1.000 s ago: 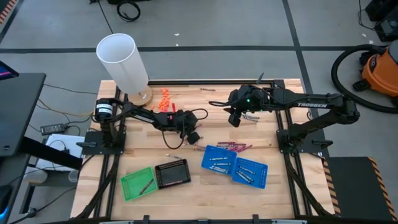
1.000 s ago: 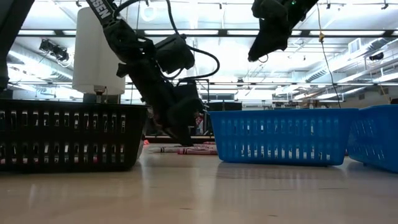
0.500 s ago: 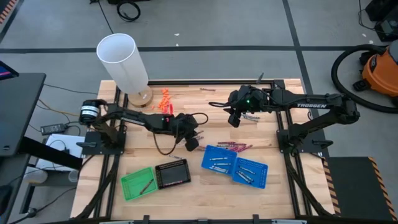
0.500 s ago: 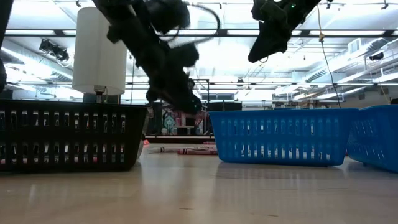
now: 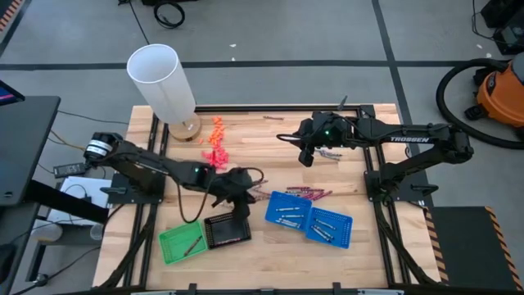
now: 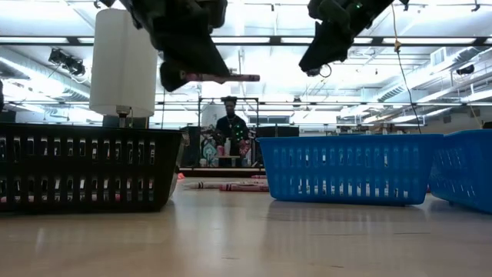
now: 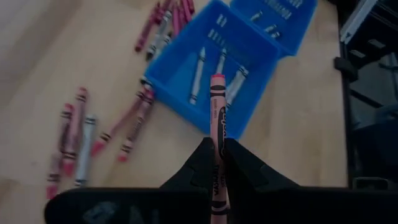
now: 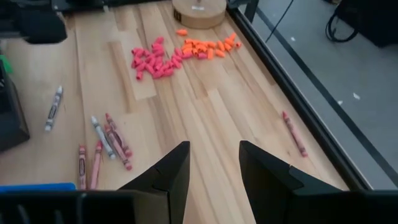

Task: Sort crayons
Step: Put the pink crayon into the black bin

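Observation:
My left gripper (image 5: 241, 197) is shut on a magenta crayon (image 7: 217, 112), high above the table by the black basket (image 5: 227, 229); the low view shows the gripper (image 6: 184, 73) with the crayon (image 6: 227, 77) sticking out. My right gripper (image 5: 307, 156) hangs open and empty over the table's far middle; its own view shows the gap (image 8: 214, 165). Loose magenta and grey crayons lie flat on the wood (image 5: 309, 192), (image 8: 106, 140). Grey crayons lie in the two blue baskets (image 5: 286, 211), (image 5: 329, 227). My left gripper pinches the magenta crayon between its two fingers (image 7: 202, 163), on the crayon's rear half (image 7: 216, 163). The crayon lies along the fingers and its front half sticks out past their tips. It is lifted clear and about level in the low view.
A green basket (image 5: 182, 242) sits left of the black one near the front edge. A tall white cylinder (image 5: 164, 82) stands on a wooden base at the far left, with a heap of orange-pink stubs (image 5: 217, 131) beside it. One crayon (image 5: 273, 118) lies at the far edge.
My left gripper, shut on the magenta crayon, has risen from table level to well above the baskets and come toward the table's near edge, toward the black basket. The crayon has been lifted clear with it.

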Robot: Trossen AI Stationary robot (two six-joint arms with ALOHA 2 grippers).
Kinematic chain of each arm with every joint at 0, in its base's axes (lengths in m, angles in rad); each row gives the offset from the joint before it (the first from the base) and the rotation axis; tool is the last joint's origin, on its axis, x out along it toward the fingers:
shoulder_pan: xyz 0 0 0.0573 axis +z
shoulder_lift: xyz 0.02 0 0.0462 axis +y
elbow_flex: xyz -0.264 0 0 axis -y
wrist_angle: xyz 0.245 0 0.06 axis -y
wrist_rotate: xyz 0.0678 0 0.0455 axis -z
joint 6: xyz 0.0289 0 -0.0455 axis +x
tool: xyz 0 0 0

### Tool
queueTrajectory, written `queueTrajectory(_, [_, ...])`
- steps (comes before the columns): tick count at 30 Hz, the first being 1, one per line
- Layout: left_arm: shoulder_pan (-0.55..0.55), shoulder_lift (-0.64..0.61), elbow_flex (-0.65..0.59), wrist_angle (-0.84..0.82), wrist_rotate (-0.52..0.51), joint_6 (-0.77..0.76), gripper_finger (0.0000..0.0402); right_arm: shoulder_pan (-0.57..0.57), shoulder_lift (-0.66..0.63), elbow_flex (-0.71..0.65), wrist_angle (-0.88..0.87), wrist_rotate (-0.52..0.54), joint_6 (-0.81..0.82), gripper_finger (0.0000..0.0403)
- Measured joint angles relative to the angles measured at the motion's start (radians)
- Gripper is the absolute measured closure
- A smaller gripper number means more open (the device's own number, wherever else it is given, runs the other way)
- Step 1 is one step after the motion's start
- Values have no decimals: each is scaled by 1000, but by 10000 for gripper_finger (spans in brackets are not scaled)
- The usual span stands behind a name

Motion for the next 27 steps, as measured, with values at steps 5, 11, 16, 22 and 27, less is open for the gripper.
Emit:
queueTrajectory(5, [-60, 0, 0, -13, -2, -86, 377, 0, 0, 0, 33, 0, -4, 257])
queueTrajectory(11, [-126, 0, 0, -50, -3, -195, 377, 1, 0, 0, 45, -23, 1, 257])
queueTrajectory(16, [-173, 0, 0, -54, -4, -266, 377, 1, 0, 0, 52, -35, 3, 257])
queueTrajectory(22, [-214, 0, 0, -61, -22, -326, 377, 4, 0, 0, 65, -65, 11, 257])
queueTrajectory(27, [-241, 0, 0, -82, -21, -370, 377, 20, 0, 0, 86, -80, 20, 257])
